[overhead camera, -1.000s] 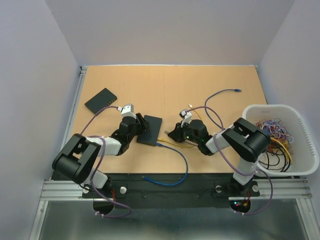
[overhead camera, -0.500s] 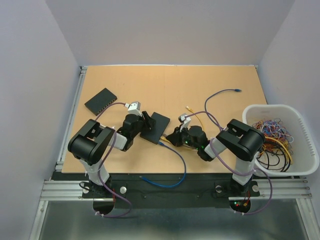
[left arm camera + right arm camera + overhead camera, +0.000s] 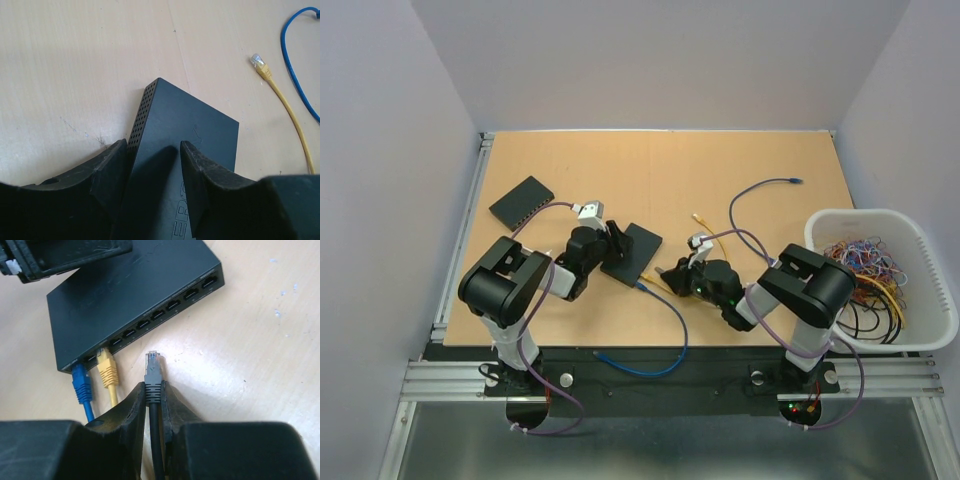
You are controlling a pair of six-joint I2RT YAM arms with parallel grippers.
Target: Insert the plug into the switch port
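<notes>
Sitting near the middle of the tan wooden surface [image 3: 650, 170]: one black flat network switch [image 3: 638, 245], its port row turned toward the right arm.

Left gripper [image 3: 150, 152]: jaws closed part-way on the switch at its rear corner. One finger [image 3: 107, 167] lies against the perforated side, the other [image 3: 200, 175] on the top face.

Port row, seen from the right wrist: a blue plug [image 3: 80, 382] is seated in the end socket and a yellow plug [image 3: 106, 369] in the one beside it. The remaining sockets show as dark openings.

Dark grey cable plug with a clear tip [image 3: 152, 367], on a black cable: tip pointed at the port row and just short of it. It does not touch the switch, and it stands just beside the yellow plug.

Right gripper [image 3: 153, 386]: jaws nearly shut, pinching the grey plug's boot from both sides.

Other items:
- Second black flat switch [image 3: 522, 200], at the far left of the surface, well apart from the first.
- Loose yellow cable with a clear end [image 3: 260, 61], lying beyond the held switch.
- Blue cable [image 3: 670, 335], looping from the seated blue plug toward the near edge.
- Blue cable with a blue end [image 3: 795, 180], on the far right of the surface.
- White plastic basket [image 3: 865, 213], at the right edge, holding tangled coloured cables [image 3: 865, 262].
</notes>
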